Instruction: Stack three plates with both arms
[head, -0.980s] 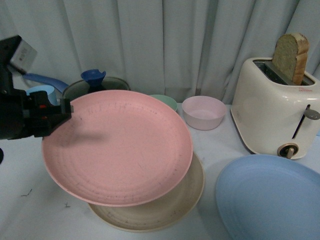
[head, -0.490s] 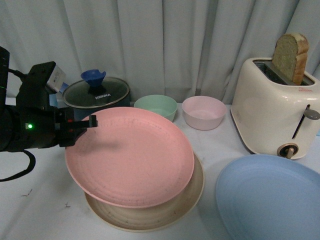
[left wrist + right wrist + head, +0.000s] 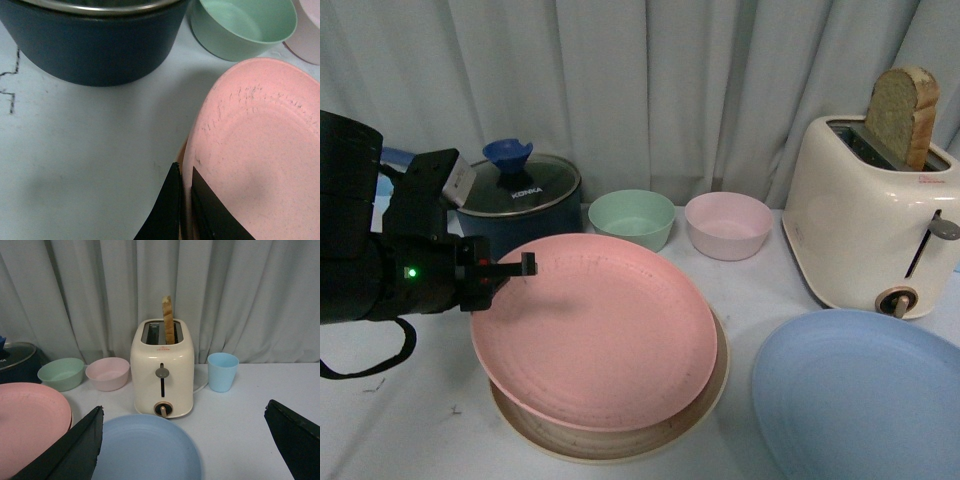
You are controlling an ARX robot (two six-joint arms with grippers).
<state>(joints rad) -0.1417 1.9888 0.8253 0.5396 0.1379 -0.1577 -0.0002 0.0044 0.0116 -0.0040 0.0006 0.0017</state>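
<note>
Lowered since a second ago, the pink plate [image 3: 595, 330] has gone from a high tilt to lying almost flat over the cream plate [image 3: 620, 442], and the left hand [image 3: 525, 266] has come down with it. That hand is closed on the pink plate's rim on the side nearest the pot [image 3: 515, 200], with one finger above the rim and one below, as the left wrist view shows. The held edge looks a little raised, so I cannot tell whether the plate's full weight is on the cream one yet.

The right hand [image 3: 180, 440] is spread wide and holds nothing. It hangs back on the near side of the blue plate [image 3: 860, 400], which lies alone on the bench [image 3: 770, 290] beside the pair, not touching them.

By my reckoning the first stacking is nearly done. Letting go of the pink plate is still to come, and so is the whole job of setting the blue plate on top.
</note>
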